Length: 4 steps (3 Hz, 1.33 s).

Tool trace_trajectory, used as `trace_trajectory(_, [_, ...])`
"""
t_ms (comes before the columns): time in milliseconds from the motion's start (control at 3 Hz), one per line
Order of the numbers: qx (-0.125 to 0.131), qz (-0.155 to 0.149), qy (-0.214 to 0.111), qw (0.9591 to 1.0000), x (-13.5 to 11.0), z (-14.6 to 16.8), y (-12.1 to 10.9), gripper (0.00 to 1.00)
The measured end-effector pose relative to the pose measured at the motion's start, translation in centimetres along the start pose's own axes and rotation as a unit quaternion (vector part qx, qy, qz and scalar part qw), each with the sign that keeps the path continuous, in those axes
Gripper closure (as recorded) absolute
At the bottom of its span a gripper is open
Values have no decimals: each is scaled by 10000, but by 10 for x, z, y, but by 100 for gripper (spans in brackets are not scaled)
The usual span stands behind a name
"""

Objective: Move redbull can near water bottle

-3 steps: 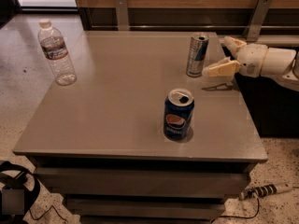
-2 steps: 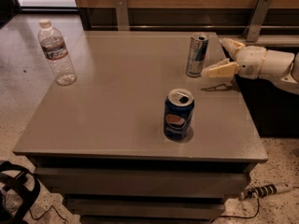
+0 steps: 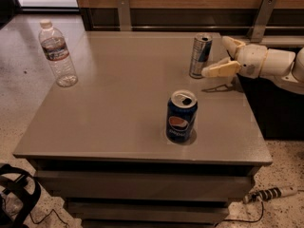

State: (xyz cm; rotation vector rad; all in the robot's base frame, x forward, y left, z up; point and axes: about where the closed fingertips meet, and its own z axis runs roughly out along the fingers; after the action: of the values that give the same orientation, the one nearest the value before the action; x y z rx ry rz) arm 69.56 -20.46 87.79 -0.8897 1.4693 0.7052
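The redbull can (image 3: 200, 56), slim, silver and blue, stands upright near the far right edge of the grey table (image 3: 109, 122). My gripper (image 3: 222, 57) reaches in from the right, level with the can and just to its right. It is open, with one finger (image 3: 219, 70) pointing at the can's lower side and the other behind it. It holds nothing. The water bottle (image 3: 57, 53), clear with a white cap and a label band, stands upright at the far left of the table, well away from the can.
A wider dark blue Pepsi can (image 3: 181, 117) stands upright at the table's front centre-right. A wooden wall with metal brackets (image 3: 124, 12) runs behind the table. Cables (image 3: 19, 198) and a power strip (image 3: 270, 194) lie on the floor in front.
My gripper has edged slightly left toward the redbull can. The cans and the bottle have not moved.
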Motion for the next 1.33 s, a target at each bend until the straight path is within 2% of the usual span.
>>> trace_trajectory(333, [-124,18,-79,9999,0,11,1,0])
trace_trajectory(667, [-228,-17,-88,9997,1,21,5,18])
trace_trajectory(1333, [-276,-12,-97,9996,0,27,8,65])
